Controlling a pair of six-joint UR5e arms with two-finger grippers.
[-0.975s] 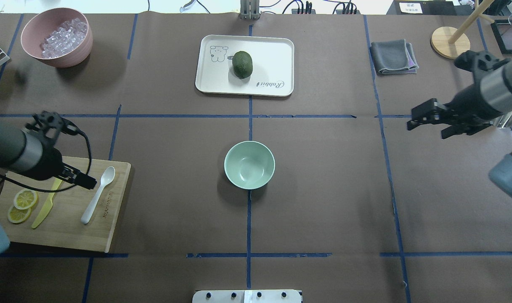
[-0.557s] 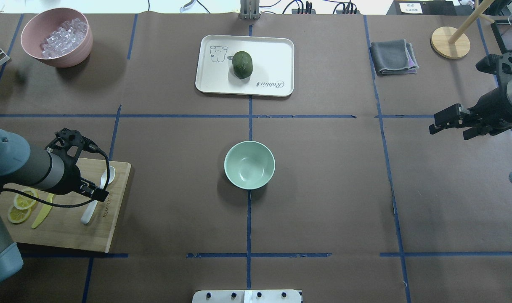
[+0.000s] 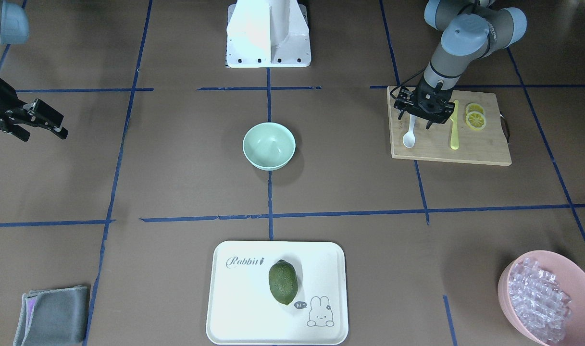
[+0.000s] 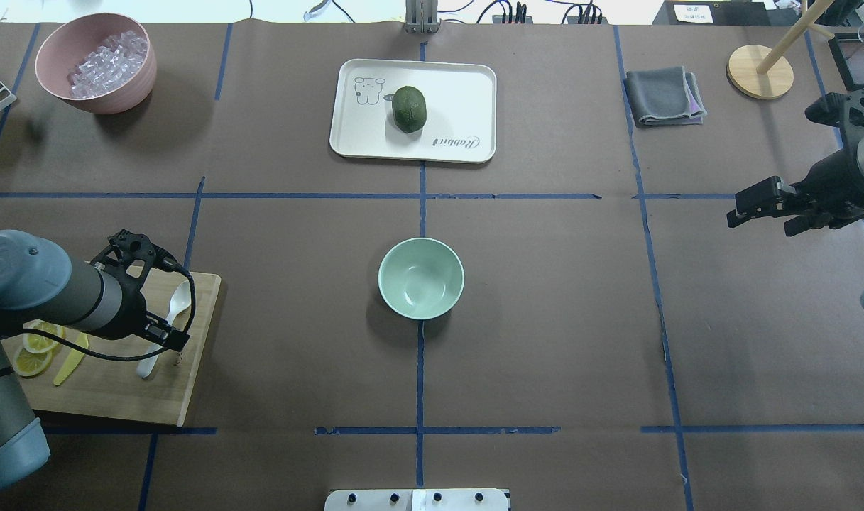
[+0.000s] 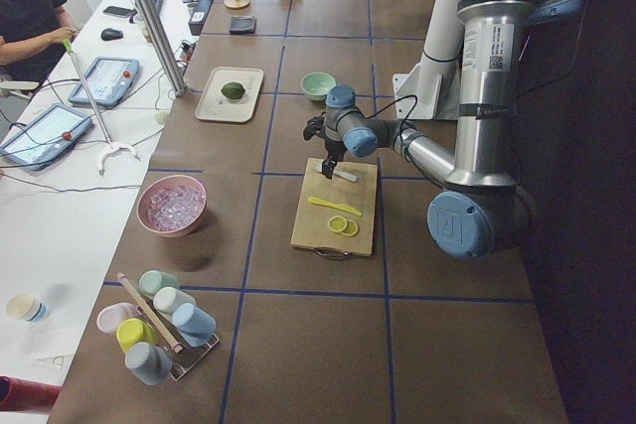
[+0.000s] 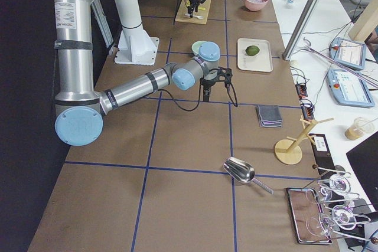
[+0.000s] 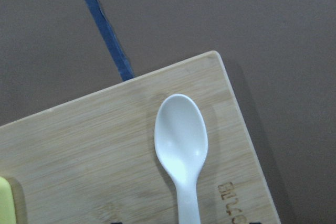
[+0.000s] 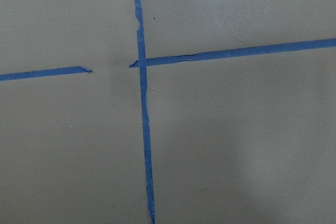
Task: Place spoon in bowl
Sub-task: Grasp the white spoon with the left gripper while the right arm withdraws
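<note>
The spoon (image 7: 181,140) is seen lying flat on a wooden cutting board (image 3: 465,149), near its corner, bowl-side up, well apart from the pale green bowl (image 4: 421,278), which stands empty at the middle of the table. The left gripper (image 3: 414,122) is held low over the spoon's handle with its jaws spread, one finger to either side. This placing is judged to be meant for a pinch across the narrow handle, which offers a firmer hold than the rounded head. No contact with the handle can be made out. The right gripper (image 3: 46,133) is held over bare table far off to the side, jaws apparently spread and holding nothing, presumably so that the path to the bowl is left free. A yellow knife (image 3: 454,127) lies just beside the spoon. The word "Rabbit" is printed on the white tray (image 4: 460,85). Lettering is burnt into the board's edge, but it cannot be read in full.
</note>
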